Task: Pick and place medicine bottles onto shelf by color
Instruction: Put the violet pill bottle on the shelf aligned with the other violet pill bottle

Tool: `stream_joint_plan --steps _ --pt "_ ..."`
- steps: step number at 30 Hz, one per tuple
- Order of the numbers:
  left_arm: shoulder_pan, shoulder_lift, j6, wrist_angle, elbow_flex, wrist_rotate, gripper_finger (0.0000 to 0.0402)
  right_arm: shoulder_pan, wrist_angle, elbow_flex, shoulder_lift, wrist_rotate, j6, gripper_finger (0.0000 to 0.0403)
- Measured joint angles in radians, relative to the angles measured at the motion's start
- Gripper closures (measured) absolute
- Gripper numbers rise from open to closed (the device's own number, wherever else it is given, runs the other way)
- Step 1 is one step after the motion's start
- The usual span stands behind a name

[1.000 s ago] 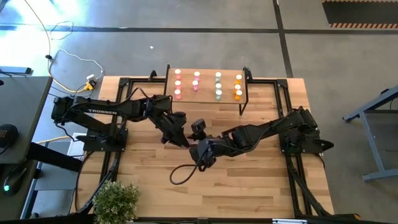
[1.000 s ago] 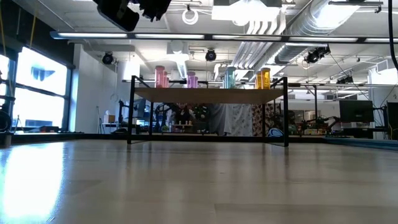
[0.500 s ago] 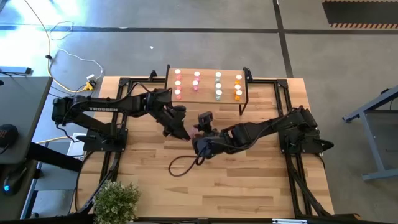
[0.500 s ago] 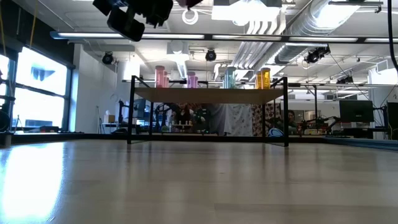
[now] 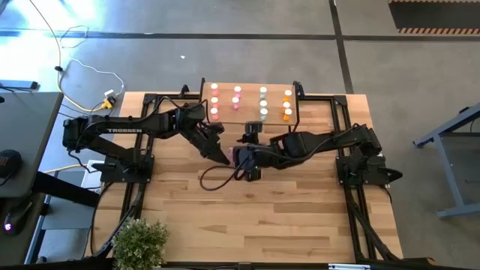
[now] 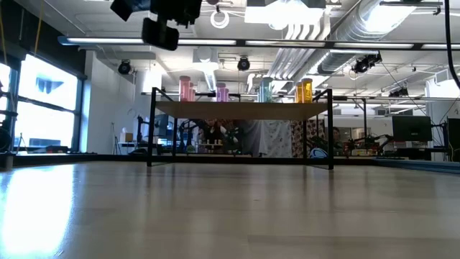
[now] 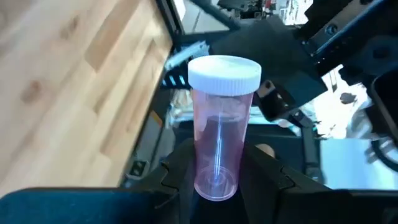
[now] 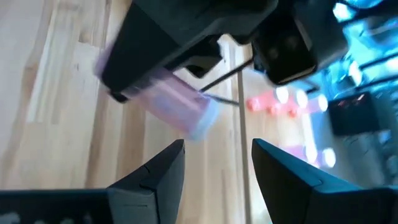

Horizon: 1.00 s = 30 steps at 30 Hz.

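**Pink bottle carried toward the shelf**

The shelf (image 5: 251, 120) stands far-centre, bottles in colour rows. Both arms have swung farther toward it. The left gripper (image 7: 214, 177) clamps a pink bottle (image 7: 221, 124) aloft; the right gripper (image 8: 214, 171) gapes empty alongside.

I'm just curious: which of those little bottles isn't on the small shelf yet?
The pink bottle with the white cap, clamped between the left gripper's fingers above the table. All the other bottles stand in rows on the shelf.
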Motion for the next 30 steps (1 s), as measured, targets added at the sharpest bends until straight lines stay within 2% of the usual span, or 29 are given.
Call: stream_joint_plan --steps 12,16,22,27,30 --pt "0.055 0.001 0.397 0.039 -0.001 -0.081 0.0309 -0.052 -0.250 0.204 0.000 -0.133 0.374 0.0226" --pt "0.055 0.001 0.555 0.078 -0.001 -0.162 0.0309 -0.081 -0.264 0.273 0.000 -0.201 0.490 0.0226" --pt "0.053 0.001 0.745 0.097 -0.001 -0.288 0.0309 -0.137 -0.254 0.322 0.000 -0.306 0.545 0.0226" --pt "0.049 0.001 0.848 0.133 -0.001 -0.342 0.0309 -0.197 -0.241 0.348 0.000 -0.394 0.583 0.0226" --pt "0.030 0.001 0.925 0.155 -0.001 -0.421 0.0309 -0.235 -0.214 0.350 0.000 -0.444 0.598 0.0226"
